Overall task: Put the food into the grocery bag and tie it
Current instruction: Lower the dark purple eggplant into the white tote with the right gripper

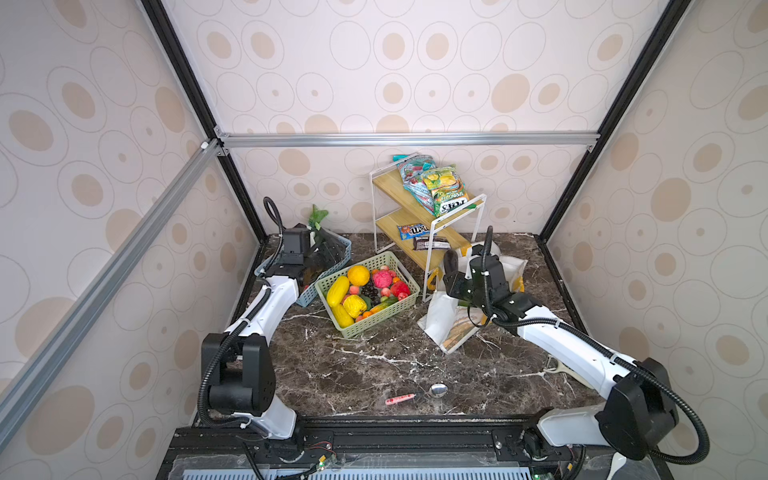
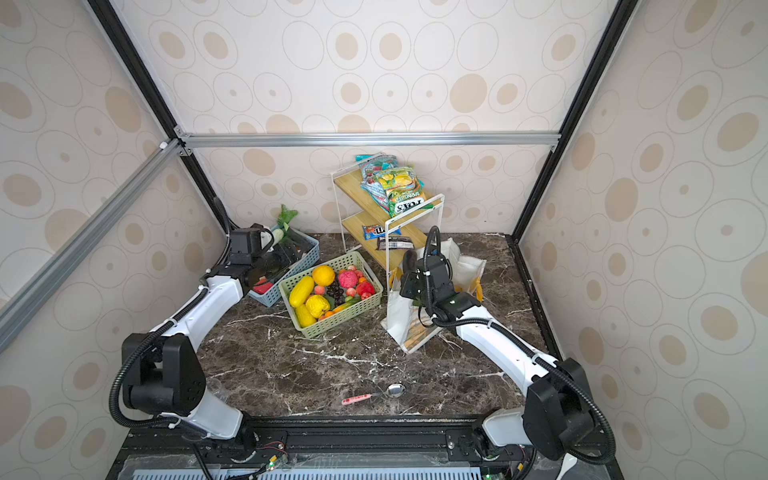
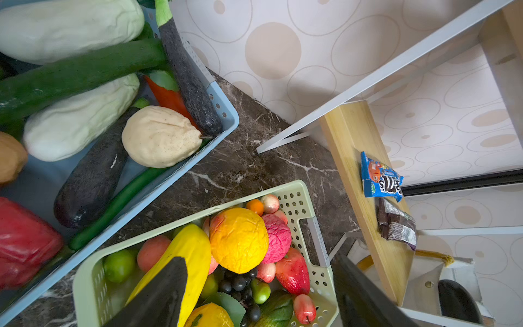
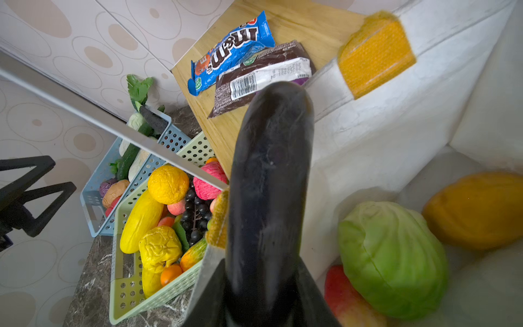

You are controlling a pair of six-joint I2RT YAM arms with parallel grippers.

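- Right gripper (image 4: pixel 260 300): fingers narrowed on one end of a long dark eggplant (image 4: pixel 268 184), which juts out over the rim of the grocery bag (image 4: pixel 368 136).
- Left gripper (image 3: pixel 259 259): fingers spread wide and empty, poised above the blue basket, close to its border with the green basket.
- Location: in both top views the grocery bag lies at 3 o'clock of the green basket, with the shelf rack (image 1: pixel 432 232) at its 1 to 2 o'clock.
- Bag contents: a cabbage (image 4: pixel 390 260), an orange-yellow piece (image 4: pixel 478 209) and a red piece (image 4: pixel 345 297).
- Risk 1: the eggplant is gripped by its end only. If it is released from here it may land across the rim and roll out toward the green basket.
- Risk 2: the bag is soft and slumped. A push on its wall could fold the mouth closed or tip the contents out.
- Risk 3: the rack's white frame (image 4: pixel 113 124) runs close by, so a swing of the eggplant could strike it or sweep the snack packets (image 4: pixel 232 51) off the shelf.
- Risk 4: a yellow strap (image 4: pixel 218 220) lies against the eggplant and could snag on the fingers as they withdraw.
- Risk 5: both baskets are well stocked. Overfilling would leave too little slack to tie.
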